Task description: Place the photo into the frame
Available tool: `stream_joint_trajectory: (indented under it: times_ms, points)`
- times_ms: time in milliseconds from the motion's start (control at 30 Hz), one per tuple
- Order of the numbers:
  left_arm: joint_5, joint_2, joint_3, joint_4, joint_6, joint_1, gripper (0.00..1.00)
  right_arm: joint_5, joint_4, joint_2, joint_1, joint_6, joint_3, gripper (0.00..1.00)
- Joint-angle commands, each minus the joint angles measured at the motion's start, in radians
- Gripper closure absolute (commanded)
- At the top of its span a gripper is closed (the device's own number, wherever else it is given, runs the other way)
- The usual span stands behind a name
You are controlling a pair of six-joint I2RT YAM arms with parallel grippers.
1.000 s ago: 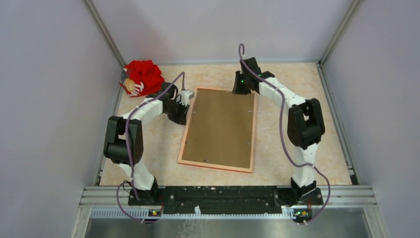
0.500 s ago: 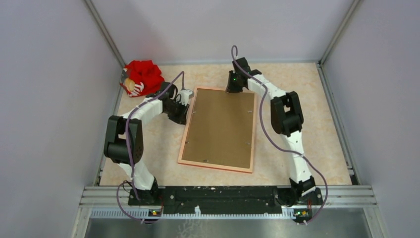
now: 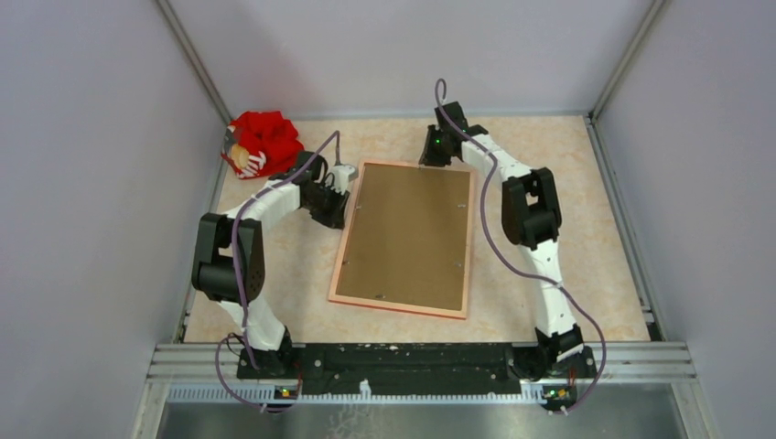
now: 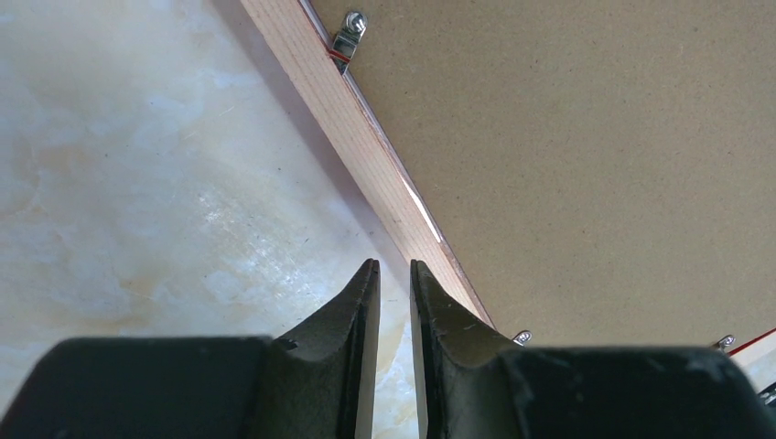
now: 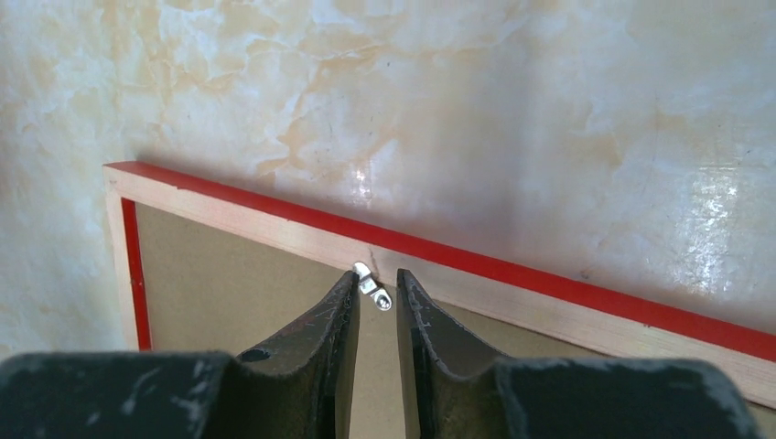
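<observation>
The frame point(image 3: 399, 308) lies face down mid-table, pale wood back up, with the brown hardboard backing panel point(image 3: 407, 238) set in it. The photo is hidden. My left gripper point(image 3: 342, 205) sits low beside the frame's left rim point(image 4: 366, 146) about halfway along it, fingers point(image 4: 393, 267) nearly together with nothing between them. My right gripper point(image 3: 437, 160) is at the frame's far rim point(image 5: 549, 293), tips point(image 5: 377, 276) almost closed either side of a small metal clip point(image 5: 375, 291) on the backing panel point(image 5: 229, 283).
A red cloth bundle point(image 3: 263, 142) lies at the back left corner. Grey enclosure walls stand on three sides. A metal rail point(image 3: 412, 357) with the arm bases runs along the front edge. Another metal clip point(image 4: 348, 32) sits on the frame's left rim.
My right gripper has shifted a little left along the frame's far rim and its elbow has folded inward. The left arm and the frame have not moved.
</observation>
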Motion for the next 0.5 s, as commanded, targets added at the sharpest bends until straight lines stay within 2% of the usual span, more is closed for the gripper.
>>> stream_joint_trajectory:
  times_ms: [0,467]
  points:
    - [0.025,-0.011,-0.01,0.032,0.018,0.007,0.75,-0.035,0.015,0.039,-0.008,0.019,0.063,0.78]
    - [0.024,-0.014,-0.022,0.038,0.024,0.014,0.75,-0.084,0.037,0.057,-0.008,0.05,0.043,0.78]
